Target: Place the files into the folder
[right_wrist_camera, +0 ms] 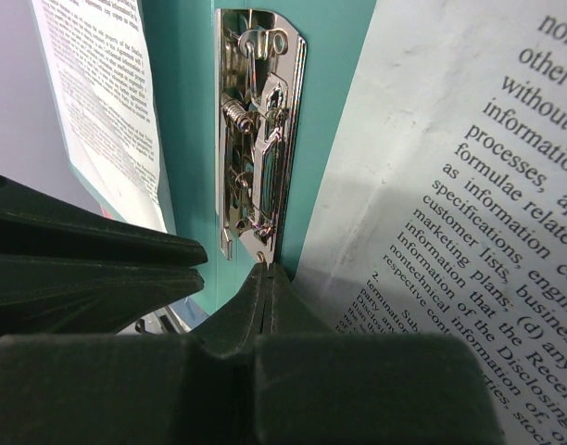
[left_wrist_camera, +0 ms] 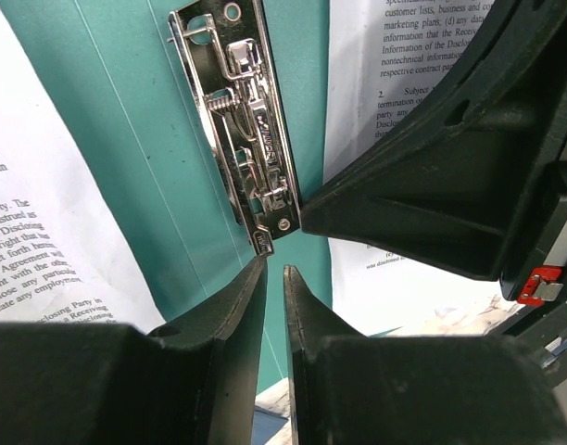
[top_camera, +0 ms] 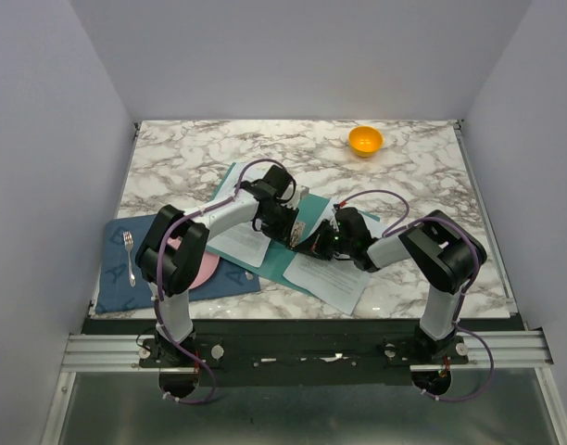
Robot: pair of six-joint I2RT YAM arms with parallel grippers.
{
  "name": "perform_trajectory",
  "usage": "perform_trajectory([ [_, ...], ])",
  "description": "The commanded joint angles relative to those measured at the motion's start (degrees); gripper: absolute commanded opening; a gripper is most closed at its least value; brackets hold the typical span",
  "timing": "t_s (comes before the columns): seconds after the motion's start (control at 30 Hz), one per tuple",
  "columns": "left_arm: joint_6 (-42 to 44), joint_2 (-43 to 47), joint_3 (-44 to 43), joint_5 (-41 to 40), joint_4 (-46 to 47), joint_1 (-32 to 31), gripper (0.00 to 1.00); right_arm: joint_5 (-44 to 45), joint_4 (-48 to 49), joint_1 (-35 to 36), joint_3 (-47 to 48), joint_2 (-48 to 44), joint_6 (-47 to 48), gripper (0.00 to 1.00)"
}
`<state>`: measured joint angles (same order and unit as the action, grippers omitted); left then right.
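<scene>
Files [left_wrist_camera: 43, 232] lie on the open teal folder [left_wrist_camera: 163, 148], with sheets to either side of its metal clip [left_wrist_camera: 246, 130]. The left gripper [left_wrist_camera: 275, 269] sits just short of the clip's near end, its jaws a slit apart with nothing between them. The right gripper [right_wrist_camera: 267, 271], pinched shut and empty, has its tip at that same end.

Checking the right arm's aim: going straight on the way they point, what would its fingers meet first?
The metal clip on the folder spine: the shut right fingers point at its lower end, tips right by it. Whether they touch it is unclear.
</scene>
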<state>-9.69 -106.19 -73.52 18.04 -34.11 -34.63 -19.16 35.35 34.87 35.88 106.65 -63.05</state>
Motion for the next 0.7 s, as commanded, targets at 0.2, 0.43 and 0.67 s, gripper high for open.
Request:
perform_trajectory([
  [0.2,0.03,-1.47,-0.40,-1.61,0.09,0.09,0.26,7.91,-16.81,0.28,-4.41,4.71,4.25,0.01],
  [0.43,-0.33,-2.09,-0.49,-0.99,0.45,-0.35,0.26,7.91,-16.63,0.28,-4.68,4.71,4.07,0.00],
  [0.67,-0.50,-2.97,-0.40,-1.17,0.97,-0.52,0.26,7.82,-16.37,0.28,-4.68,4.71,3.98,0.00],
])
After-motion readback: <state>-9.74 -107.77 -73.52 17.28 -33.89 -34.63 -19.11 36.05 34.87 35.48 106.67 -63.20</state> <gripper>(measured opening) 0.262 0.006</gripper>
